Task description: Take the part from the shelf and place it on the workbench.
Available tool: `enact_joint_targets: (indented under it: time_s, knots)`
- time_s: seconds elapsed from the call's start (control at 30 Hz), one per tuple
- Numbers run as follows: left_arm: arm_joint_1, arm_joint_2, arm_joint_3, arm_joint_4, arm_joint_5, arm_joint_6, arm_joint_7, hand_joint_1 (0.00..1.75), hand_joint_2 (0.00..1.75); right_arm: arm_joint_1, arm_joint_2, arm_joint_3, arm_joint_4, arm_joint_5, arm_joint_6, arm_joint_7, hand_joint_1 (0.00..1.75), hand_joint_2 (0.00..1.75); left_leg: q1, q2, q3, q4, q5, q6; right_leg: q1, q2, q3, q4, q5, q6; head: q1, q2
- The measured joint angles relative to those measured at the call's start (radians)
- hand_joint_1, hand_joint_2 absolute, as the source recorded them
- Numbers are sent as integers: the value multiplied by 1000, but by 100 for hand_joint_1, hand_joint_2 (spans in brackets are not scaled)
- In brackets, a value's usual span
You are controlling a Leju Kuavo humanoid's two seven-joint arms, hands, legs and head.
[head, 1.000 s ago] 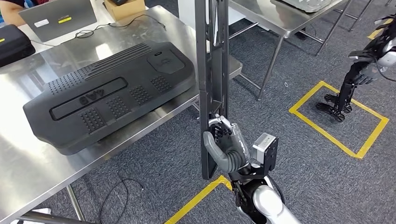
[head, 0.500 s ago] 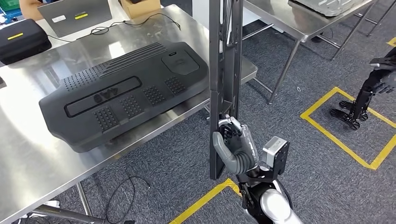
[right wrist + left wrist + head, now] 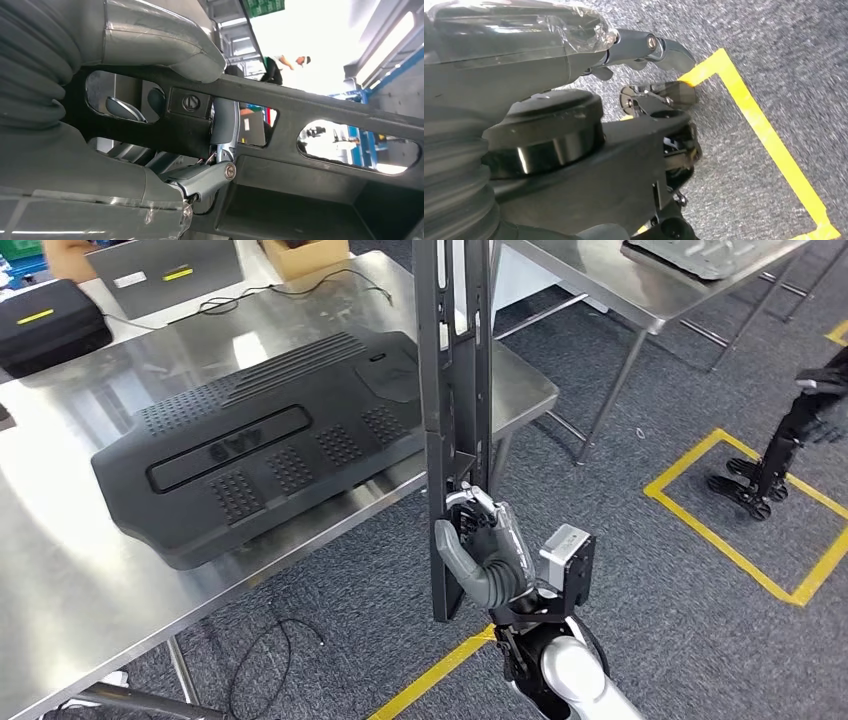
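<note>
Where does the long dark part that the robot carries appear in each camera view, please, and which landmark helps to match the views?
Head view: the long dark part stands upright at centre, its lower end gripped by the right robot hand.
Right wrist view: the same part runs across the picture as a slotted bar, with the hand's fingers through it.
Left wrist view: the part is not in it.
Shared landmark: the right robot hand around the part.
</note>
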Motion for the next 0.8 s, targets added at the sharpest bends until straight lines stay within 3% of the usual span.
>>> enact_joint_targets:
  time_s: [0.1,0.2,0.23,0.27,0.3,0.33,0.4,0.47,0.53,0.57,0.63,0.67,0.73,0.8]
  knots:
    - [0,0,-4,0,0,0,0,0,175,-1,0,0,0,1,0,0,175,175,1,-19,6,-12,8,23,-7,12,-8,33,-28,14,10,0]
    - [-1,0,-9,0,0,0,0,0,175,0,0,0,1,1,0,0,175,175,-4,-37,8,-16,10,38,-7,47,-92,211,-113,13,33,0]
    - [-1,0,-11,0,0,0,0,0,175,1,0,0,2,1,0,1,175,175,-7,-44,9,-14,9,40,-6,51,-119,262,-127,12,39,0]
    - [-1,0,-13,0,0,0,0,0,175,1,-1,0,3,0,0,1,175,175,-10,-53,9,-13,8,42,-6,54,-133,282,-122,10,44,0]
    - [-1,0,-14,0,0,0,0,0,175,1,-1,0,4,0,0,1,175,175,-12,-64,9,-10,7,43,-6,58,-128,262,-99,7,47,0]
    - [-1,0,-15,0,0,0,0,0,175,1,-1,0,5,0,0,1,175,175,-13,-74,10,-6,4,42,-6,66,-106,207,-62,3,49,0]
    - [-3,-1,-15,0,1,0,0,0,175,0,-1,0,5,1,0,1,175,175,-14,-95,5,3,-2,38,-8,112,-53,81,-6,-6,52,0]
    - [-4,-2,-17,0,1,-1,1,0,175,0,-1,0,6,1,0,2,175,175,-10,-114,-4,9,-3,29,-7,140,-32,26,4,-9,53,0]
    - [-5,-2,-18,0,2,-1,2,0,175,0,0,0,6,1,0,2,175,175,-6,-132,-8,8,-1,17,-5,123,-29,19,5,-11,54,0]
    - [-4,-2,-19,0,2,-1,2,0,175,-1,1,0,6,1,0,2,175,175,-6,-125,-10,14,-5,10,-6,112,-24,14,6,-14,55,0]
    - [-5,-1,-20,0,2,-2,3,0,175,-3,3,0,6,1,0,1,175,175,-8,-83,-31,68,-38,-2,-11,87,-14,3,7,-23,43,0]
    - [-6,-1,-20,0,2,-2,3,0,175,-4,3,0,6,1,0,1,175,175,-6,-58,-55,120,-66,-7,-10,74,-10,2,5,-27,37,0]
    - [-6,-1,-21,0,2,-2,3,0,175,-4,2,0,6,1,0,1,175,175,2,-38,-118,243,-115,-17,-9,46,-5,1,0,-31,26,0]
    - [-5,-1,-21,0,2,-2,3,0,175,-4,2,0,6,1,0,1,175,175,10,-33,-138,273,-104,-24,-9,24,0,2,-6,-29,19,0]
